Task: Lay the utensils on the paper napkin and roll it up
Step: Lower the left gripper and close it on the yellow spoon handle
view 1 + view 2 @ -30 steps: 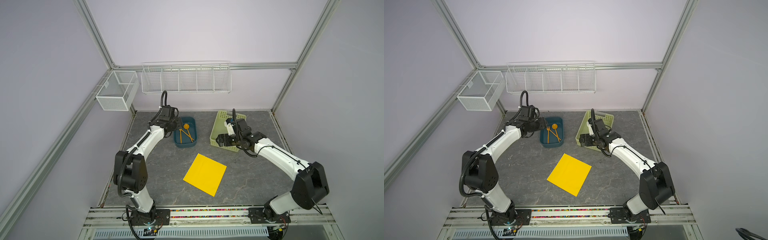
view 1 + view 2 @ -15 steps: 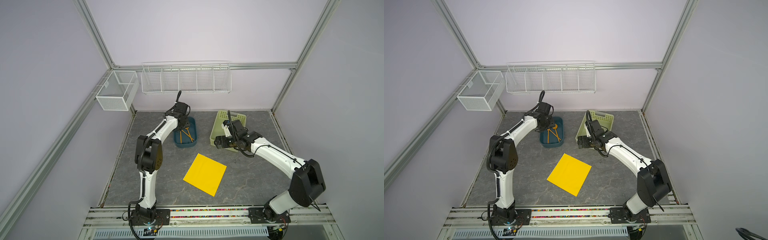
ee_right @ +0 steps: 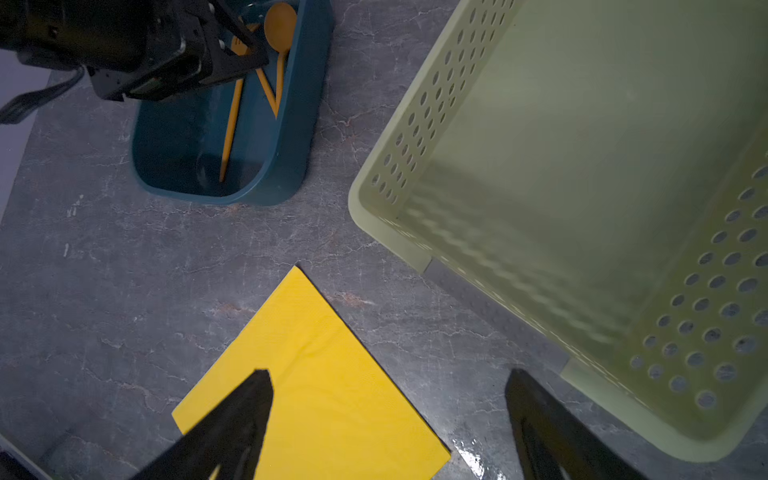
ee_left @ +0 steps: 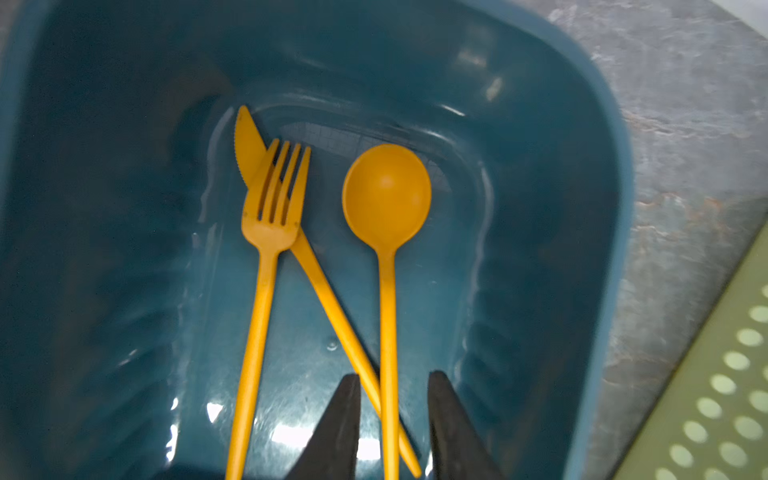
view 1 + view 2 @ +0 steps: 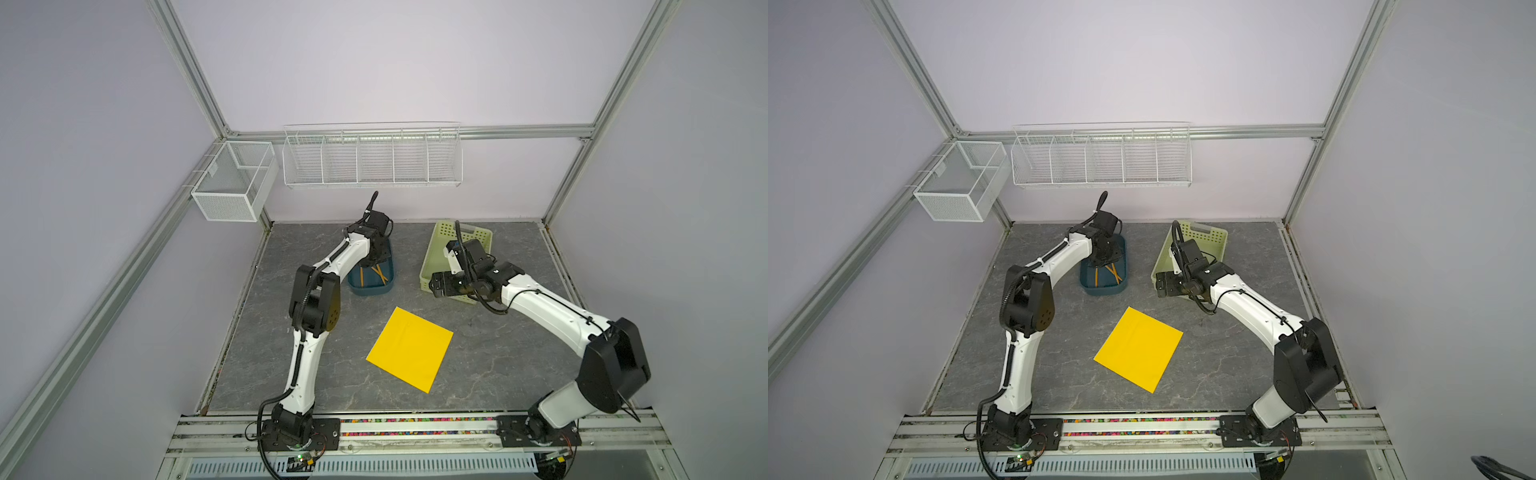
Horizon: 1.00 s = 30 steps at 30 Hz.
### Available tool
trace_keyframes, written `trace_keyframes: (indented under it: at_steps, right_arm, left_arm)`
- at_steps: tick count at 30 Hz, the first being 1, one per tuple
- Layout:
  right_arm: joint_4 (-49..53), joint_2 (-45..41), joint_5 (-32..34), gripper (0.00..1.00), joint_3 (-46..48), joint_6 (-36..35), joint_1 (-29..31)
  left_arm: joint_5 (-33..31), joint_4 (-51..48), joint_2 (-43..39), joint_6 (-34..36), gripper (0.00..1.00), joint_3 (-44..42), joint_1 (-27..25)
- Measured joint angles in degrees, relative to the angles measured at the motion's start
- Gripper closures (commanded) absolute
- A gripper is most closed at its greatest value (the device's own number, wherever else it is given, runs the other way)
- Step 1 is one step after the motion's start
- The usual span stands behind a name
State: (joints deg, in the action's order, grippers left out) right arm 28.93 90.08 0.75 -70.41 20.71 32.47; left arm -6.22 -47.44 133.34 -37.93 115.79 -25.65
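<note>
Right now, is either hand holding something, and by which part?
Nothing yet. The left hand has its fingers either side of the spoon and knife handles, not clamped; the right hand is open and empty.

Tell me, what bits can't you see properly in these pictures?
- Left wrist view: the fork and spoon handle ends are cut off by the picture's edge.
- Both top views: their heads, in the blue bin, are hidden under the left arm.
- Right wrist view: part of the napkin is hidden behind the right fingers.
</note>
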Motion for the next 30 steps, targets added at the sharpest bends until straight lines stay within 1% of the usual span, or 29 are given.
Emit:
trace_keyframes:
  at_steps: [6,19,26,30]
  right_arm:
    - [0.37,1.57,0.33,0.1,0.0,-0.66,0.0]
    - [0.57,3.04,0.5,0.09,-0.02,-1.64,0.0]
    - [0.76,3.04,0.52,0.09,-0.02,-2.32,0.0]
    - [0.9,3.04,0.5,0.09,-0.02,-2.62,0.0]
  left_arm:
    - [0.11,-0.5,2.69,-0.68,0.78,1.84,0.0]
    - [0.26,-1.55,4.09,-0.66,0.79,4.83,-0.02]
    - [0.22,-2.62,6.88,-0.59,0.81,5.92,-0.04]
    - [0.07,-2.78,7.08,-0.59,0.81,6.49,-0.07]
